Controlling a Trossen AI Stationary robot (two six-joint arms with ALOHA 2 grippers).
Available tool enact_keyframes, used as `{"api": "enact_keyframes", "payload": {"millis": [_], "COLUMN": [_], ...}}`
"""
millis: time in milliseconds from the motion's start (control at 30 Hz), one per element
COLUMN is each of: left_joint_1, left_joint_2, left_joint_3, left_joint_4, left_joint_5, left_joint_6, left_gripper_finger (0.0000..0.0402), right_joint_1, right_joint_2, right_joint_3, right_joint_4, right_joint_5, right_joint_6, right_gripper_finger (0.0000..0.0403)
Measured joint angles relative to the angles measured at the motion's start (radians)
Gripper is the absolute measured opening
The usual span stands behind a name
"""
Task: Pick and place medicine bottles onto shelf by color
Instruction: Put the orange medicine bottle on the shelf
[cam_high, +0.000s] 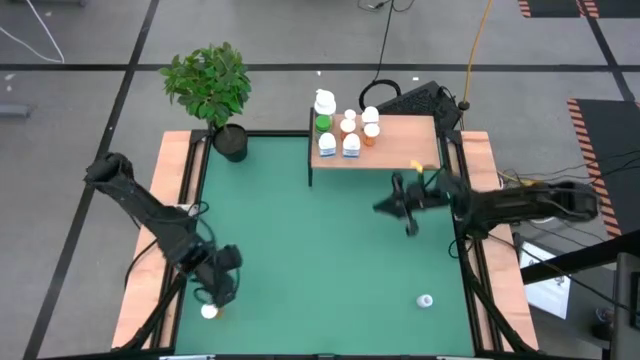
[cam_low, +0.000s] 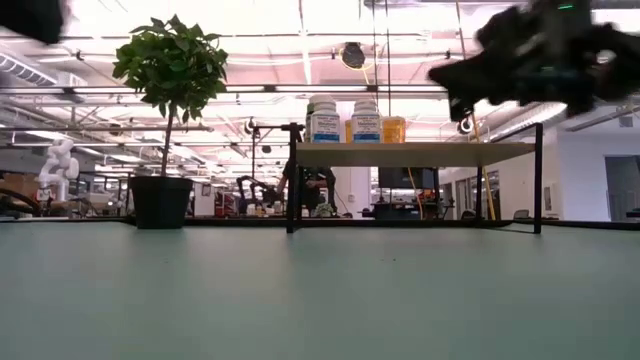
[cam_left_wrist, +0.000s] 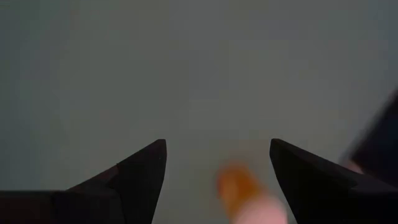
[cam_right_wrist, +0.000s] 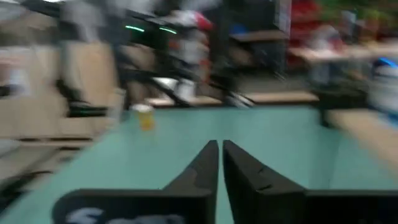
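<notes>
A small orange bottle with a white cap (cam_high: 209, 311) lies on the green mat at the near left; in the left wrist view it (cam_left_wrist: 244, 194) shows between my left fingers. My left gripper (cam_high: 216, 293) is open just above it, a finger on either side, not touching it. The wooden shelf (cam_high: 410, 140) stands at the far middle with several bottles (cam_high: 348, 130) upright on its left half; they also show in the low view (cam_low: 352, 122). My right gripper (cam_high: 385, 207) is shut and empty, raised above the mat in front of the shelf's right half. A white bottle (cam_high: 426, 300) sits on the mat, near right.
A potted plant (cam_high: 212, 85) stands at the mat's far left corner. Wooden side rails (cam_high: 175, 200) run along both sides of the mat. The shelf's dark legs (cam_low: 291, 190) stand on the mat's far edge. The shelf's right half is bare.
</notes>
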Motion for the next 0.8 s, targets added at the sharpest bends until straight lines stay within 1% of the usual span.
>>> {"api": "enact_keyframes", "payload": {"millis": [67,100,167,233,267,300,433,533,600,667,800], "left_joint_1": [-0.053,-0.077,-0.117,-0.143,-0.154,-0.165,-0.195,-0.214,-0.228,-0.238,-0.243], "left_joint_2": [0.0,0.001,0.0,0.001,0.001,0.001,0.001,0.001,0.002,0.002,0.002], "left_joint_3": [0.0,0.0,0.0,0.0,0.0,0.0,0.0,0.0,0.0,0.0,0.0], "left_joint_4": [-0.035,-0.048,-0.032,-0.01,-0.007,-0.007,-0.014,-0.008,0.022,0.07,0.098], "left_joint_5": [0.083,0.096,0.114,0.132,0.136,0.136,0.126,0.072,0.024,-0.011,-0.027], "left_joint_6": [-0.106,-0.148,-0.205,-0.222,-0.222,-0.222,-0.217,-0.229,-0.247,-0.241,-0.242], "left_gripper_finger": [0.0289,0.0289,0.0289,0.0289,0.0289,0.0289,0.0289,0.0289,0.0289,0.0289,0.0289], "right_joint_1": [0.133,0.194,0.29,0.351,0.369,0.38,0.391,0.389,0.389,0.389,0.388], "right_joint_2": [0.035,0.051,0.084,0.119,0.14,0.162,0.244,0.308,0.349,0.39,0.458], "right_joint_3": [-0.065,-0.082,-0.087,-0.067,-0.049,-0.028,0.068,0.129,0.156,0.182,0.213], "right_joint_4": [0.154,0.196,0.215,0.198,0.198,0.201,0.187,0.178,0.173,0.174,0.175], "right_joint_5": [0.117,0.19,0.331,0.426,0.455,0.468,0.465,0.439,0.414,0.413,0.414], "right_joint_6": [-0.016,-0.045,-0.107,-0.163,-0.193,-0.217,-0.251,-0.277,-0.299,-0.303,-0.311], "right_gripper_finger": [0.0042,0.0056,0.0088,0.0124,0.0142,0.0159,0.0219,0.0255,0.0273,0.0288,0.0306]}}
